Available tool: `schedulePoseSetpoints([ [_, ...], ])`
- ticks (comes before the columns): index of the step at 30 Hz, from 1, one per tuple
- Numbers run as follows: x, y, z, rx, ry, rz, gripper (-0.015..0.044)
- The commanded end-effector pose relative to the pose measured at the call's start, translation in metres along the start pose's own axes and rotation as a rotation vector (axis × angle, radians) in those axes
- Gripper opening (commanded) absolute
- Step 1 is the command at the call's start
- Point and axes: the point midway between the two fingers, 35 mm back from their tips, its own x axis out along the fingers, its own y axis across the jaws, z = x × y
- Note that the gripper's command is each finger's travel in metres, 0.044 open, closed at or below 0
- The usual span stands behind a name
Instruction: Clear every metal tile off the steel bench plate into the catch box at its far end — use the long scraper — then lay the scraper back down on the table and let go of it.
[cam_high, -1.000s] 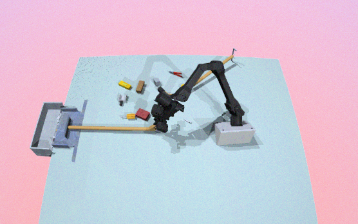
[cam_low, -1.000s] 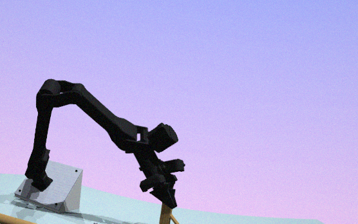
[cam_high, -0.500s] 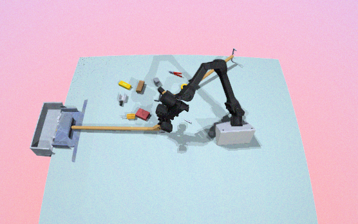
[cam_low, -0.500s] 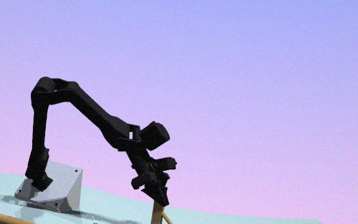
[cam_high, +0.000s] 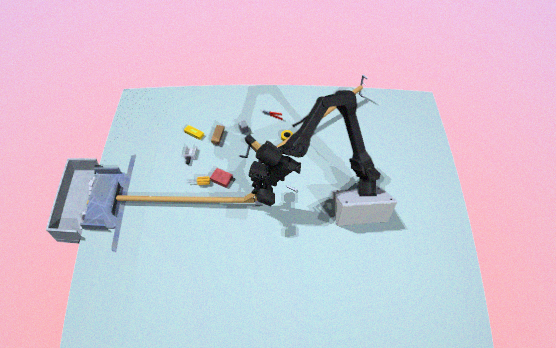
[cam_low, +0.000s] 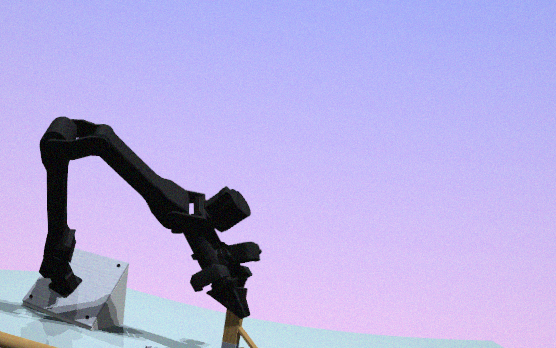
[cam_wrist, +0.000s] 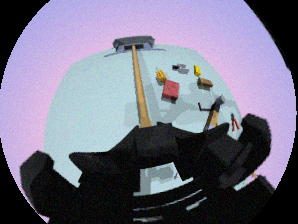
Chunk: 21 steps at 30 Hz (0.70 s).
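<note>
Where the table lies bare, hand (cam_high: 264, 196) clamped on scraper (cam_high: 185, 199).

Black jointed arm (cam_low: 135, 180) bent over pale blue table (cam_low: 165, 320).
Clamped by black gripper (cam_low: 235, 302) on tan wooden scraper handle (cam_low: 231, 327); mounted on grey wedge base (cam_low: 107, 295) near left edge.

My arm (cam_high: 350, 125) goes up from the base, folds hard at the elbow and slopes back down toward the table. Wrist is tipped nose-down, and my gripper (cam_high: 263, 198) is clamped tight on the scraper handle (cam_high: 235, 199), with my fingers pointing straight at the surface.
</note>
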Motion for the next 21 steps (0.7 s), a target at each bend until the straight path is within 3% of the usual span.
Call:
schedulePoseSetpoints([
  [1, -0.008, 0.0, -0.003, 0.008, -0.013, 0.0, 0.0],
  [21, -0.024, -0.001, -0.031, 0.007, -0.016, 0.0, 0.0],
])
